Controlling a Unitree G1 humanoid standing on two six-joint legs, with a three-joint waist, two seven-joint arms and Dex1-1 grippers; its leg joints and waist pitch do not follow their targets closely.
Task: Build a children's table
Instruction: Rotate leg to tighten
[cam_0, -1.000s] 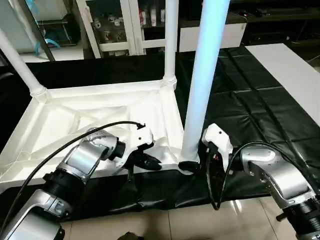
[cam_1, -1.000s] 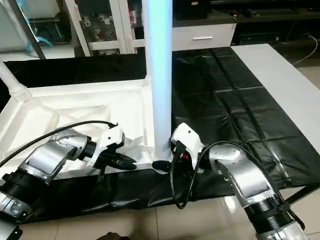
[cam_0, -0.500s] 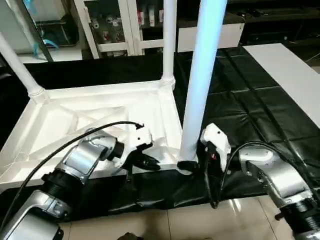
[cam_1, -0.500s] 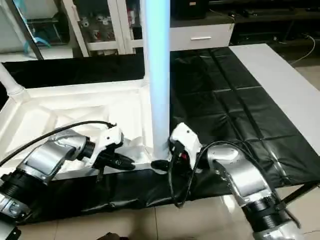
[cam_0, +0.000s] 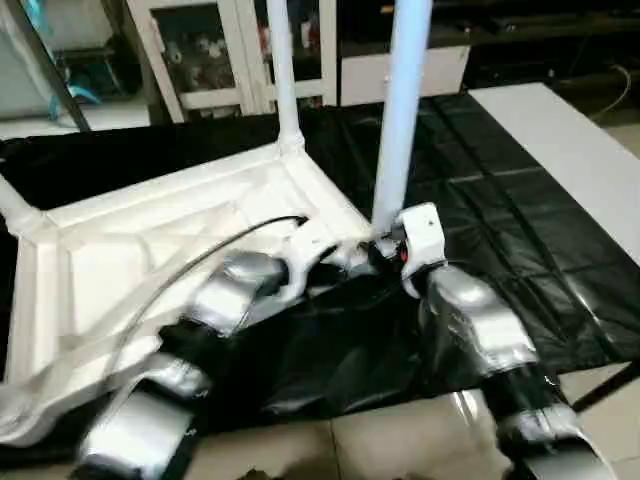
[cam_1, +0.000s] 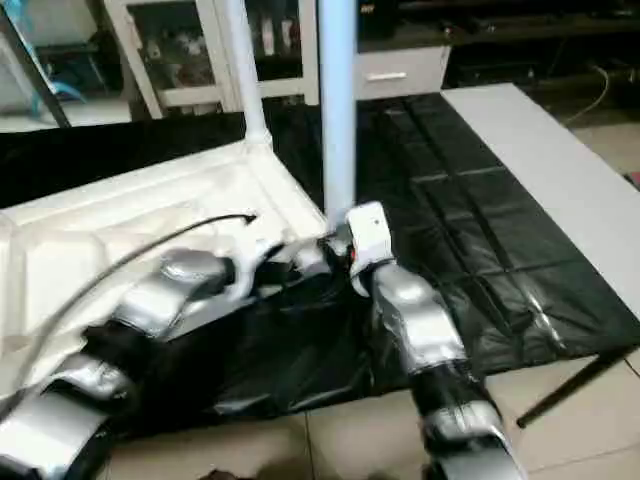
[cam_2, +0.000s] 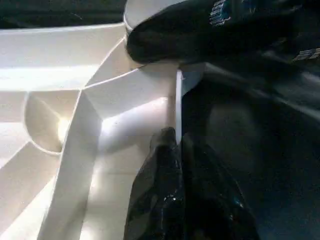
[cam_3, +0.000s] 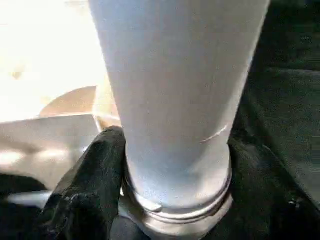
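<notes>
The white tabletop (cam_0: 150, 240) lies upside down on the black cover, its ribbed underside facing up. Three white legs stand in corner sockets: one at the far corner (cam_0: 283, 80), one at the left edge (cam_0: 12, 200), and the nearest-right leg (cam_0: 402, 110). My right gripper (cam_0: 385, 243) is shut on that leg's base, black fingers (cam_3: 95, 185) wrapped around either side of the tube (cam_3: 175, 90). My left gripper (cam_2: 177, 145) is shut on the tabletop's thin side wall (cam_2: 177, 110), right beside that corner socket.
The black-covered work table (cam_0: 490, 200) stretches away to the right, its front edge close to my forearms. A white table (cam_0: 560, 130) adjoins it at far right. Glass cabinets (cam_0: 190, 50) stand behind. A black cable (cam_0: 200, 265) arcs over my left arm.
Both arms have reached forward, carrying the held corner and its leg away from me, so the tabletop has swung and now sits at an angle. The head camera has also shifted.
</notes>
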